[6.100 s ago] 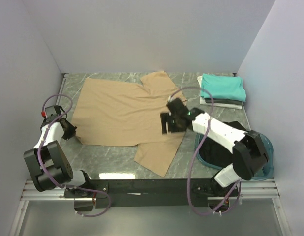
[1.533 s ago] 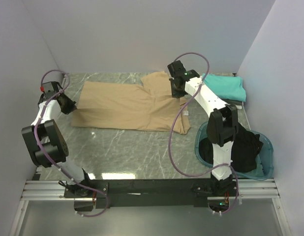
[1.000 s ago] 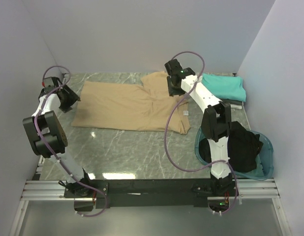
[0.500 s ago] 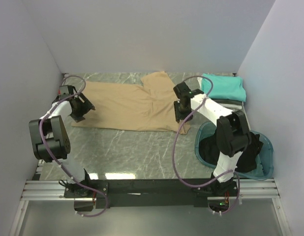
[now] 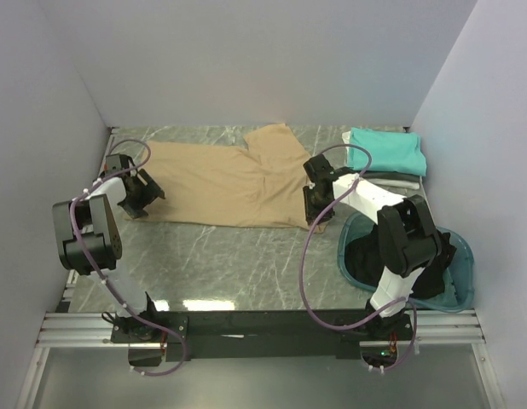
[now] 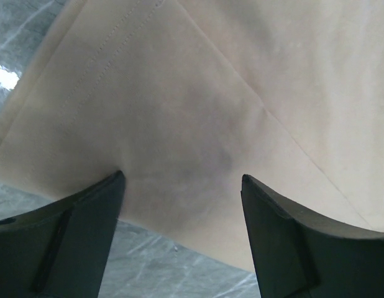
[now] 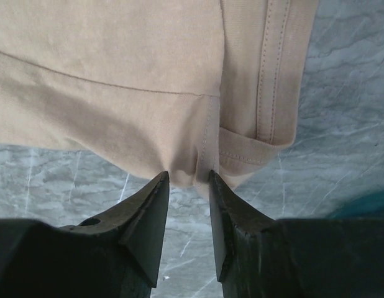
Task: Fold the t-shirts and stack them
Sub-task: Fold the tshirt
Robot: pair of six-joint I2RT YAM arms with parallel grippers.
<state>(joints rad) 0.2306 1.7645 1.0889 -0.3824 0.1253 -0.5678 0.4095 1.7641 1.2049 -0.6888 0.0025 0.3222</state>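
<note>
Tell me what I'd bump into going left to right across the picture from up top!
left gripper → tan t-shirt → right gripper → folded teal t-shirt

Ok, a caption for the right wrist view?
Right gripper poised at the tan t-shirt's near edge, beside a stitched hem, above the marble table.

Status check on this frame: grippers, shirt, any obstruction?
Left gripper open over tan shirt, left corner. Right gripper partly open at its near right edge, grip unclear. Shirt flat, partly folded. Folded stack and basin sit apart, right side.
</note>
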